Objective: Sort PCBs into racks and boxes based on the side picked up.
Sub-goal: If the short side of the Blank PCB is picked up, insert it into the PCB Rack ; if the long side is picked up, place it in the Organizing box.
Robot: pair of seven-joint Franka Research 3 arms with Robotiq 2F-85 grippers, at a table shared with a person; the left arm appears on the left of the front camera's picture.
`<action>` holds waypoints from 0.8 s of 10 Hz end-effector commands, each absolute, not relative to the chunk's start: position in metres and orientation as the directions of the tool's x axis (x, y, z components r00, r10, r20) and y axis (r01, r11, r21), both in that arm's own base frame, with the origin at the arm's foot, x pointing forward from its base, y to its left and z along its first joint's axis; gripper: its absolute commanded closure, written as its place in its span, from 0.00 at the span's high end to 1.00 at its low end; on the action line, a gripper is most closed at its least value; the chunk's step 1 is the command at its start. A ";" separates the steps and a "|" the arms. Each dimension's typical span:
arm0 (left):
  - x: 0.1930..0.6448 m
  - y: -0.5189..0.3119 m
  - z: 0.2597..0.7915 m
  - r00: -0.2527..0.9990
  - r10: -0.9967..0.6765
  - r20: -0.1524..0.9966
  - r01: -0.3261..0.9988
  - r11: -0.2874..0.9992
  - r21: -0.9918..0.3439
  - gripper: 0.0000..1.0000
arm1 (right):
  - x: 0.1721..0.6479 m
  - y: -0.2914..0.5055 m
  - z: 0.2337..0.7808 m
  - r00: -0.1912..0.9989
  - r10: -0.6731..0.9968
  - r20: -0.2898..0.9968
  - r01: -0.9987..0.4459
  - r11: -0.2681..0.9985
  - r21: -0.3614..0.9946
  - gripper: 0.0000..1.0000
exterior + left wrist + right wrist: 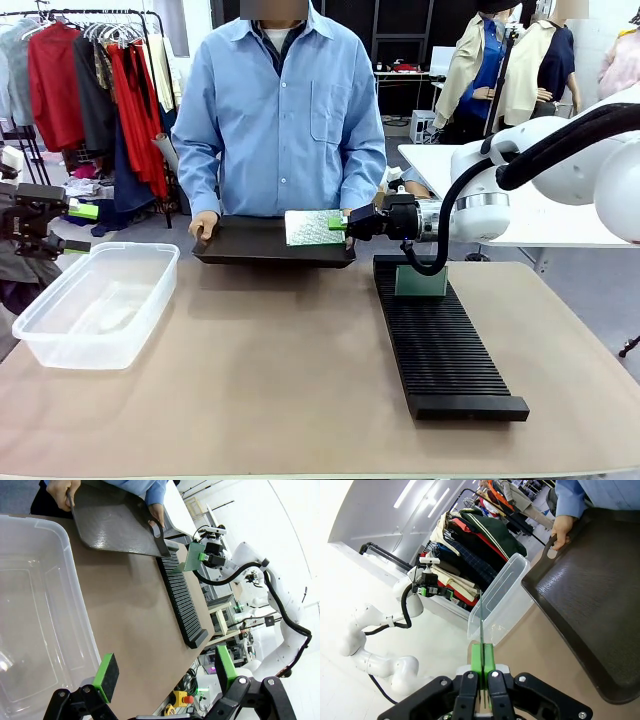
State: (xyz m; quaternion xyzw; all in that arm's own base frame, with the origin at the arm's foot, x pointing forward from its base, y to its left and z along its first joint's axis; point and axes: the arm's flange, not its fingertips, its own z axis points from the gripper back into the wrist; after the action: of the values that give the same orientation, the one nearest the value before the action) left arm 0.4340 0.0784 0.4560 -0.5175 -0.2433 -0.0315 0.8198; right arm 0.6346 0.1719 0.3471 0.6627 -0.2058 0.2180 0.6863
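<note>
My right gripper (483, 656) was clamped on a PCB (481, 617), with the tray (580, 605) beside it and the rack (445, 345) beneath. My left gripper (165, 672) hung with jaws apart, the box (30, 605) just ahead of it.

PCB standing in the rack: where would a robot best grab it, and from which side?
Probably by its top edge, from straight above, with a finger on each flat face. The PCB stands upright in a far slot of the rack, its bottom edge sunk in and its top free.
</note>
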 end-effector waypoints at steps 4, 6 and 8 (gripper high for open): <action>0.433 0.078 0.458 0.879 0.198 0.434 0.308 0.459 -0.833 1.00 | 0.633 0.174 0.350 0.816 0.020 0.578 -0.579 0.027 0.815 0.00; 0.433 0.078 0.458 0.879 0.198 0.434 0.308 0.459 -0.833 1.00 | 0.633 0.174 0.350 0.816 0.020 0.578 -0.579 0.027 0.815 0.00; 0.433 0.078 0.458 0.879 0.198 0.434 0.308 0.459 -0.833 1.00 | 0.633 0.174 0.350 0.816 0.020 0.578 -0.579 0.027 0.815 0.00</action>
State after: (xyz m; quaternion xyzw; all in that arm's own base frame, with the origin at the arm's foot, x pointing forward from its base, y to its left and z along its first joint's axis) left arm 0.4340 0.0784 0.4560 -0.5175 -0.2433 -0.0315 0.8198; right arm 0.6346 0.1719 0.3471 0.6627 -0.2058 0.2180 0.6863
